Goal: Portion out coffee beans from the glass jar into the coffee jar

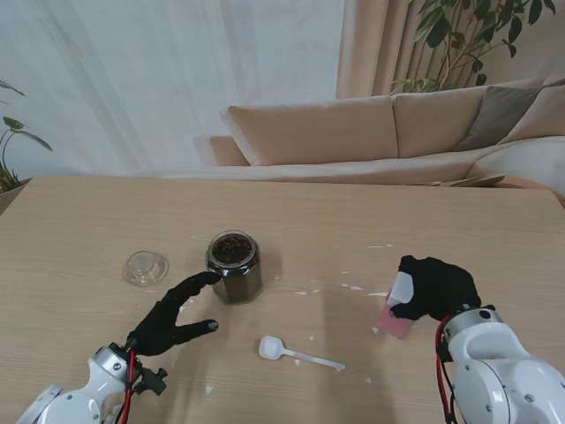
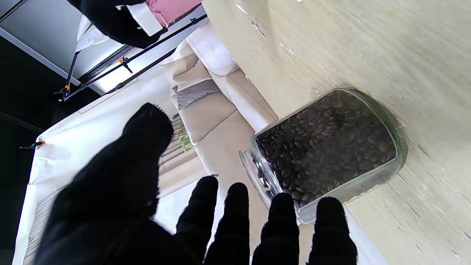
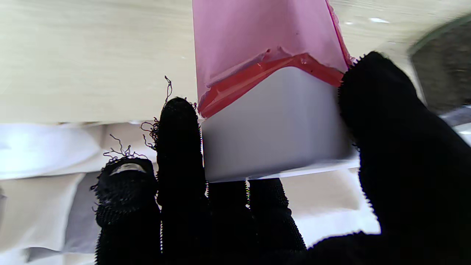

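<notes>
Two hands, black knit gloves. Left hand [image 1: 173, 320]: spread wide, empty, fingertips just beside the glass jar [image 1: 234, 266], which stands uncapped, clear-walled and nearly full of dark, glossy beans. Right hand [image 1: 434, 287]: clamped on the coffee jar [image 3: 272, 99], a squarish pink body with a smooth white cap, thumb opposite the fingers. Lid [image 1: 146, 268], clear and round, lies beyond the left hand. Spoon [image 1: 291, 352], white plastic, lies between the hands.

Advice: grip the slick glass low and firmly; uncap the pink jar before scooping.

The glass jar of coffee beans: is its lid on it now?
No, the glass jar stands open with beans showing, and the clear lid lies on the table to its left.
</notes>
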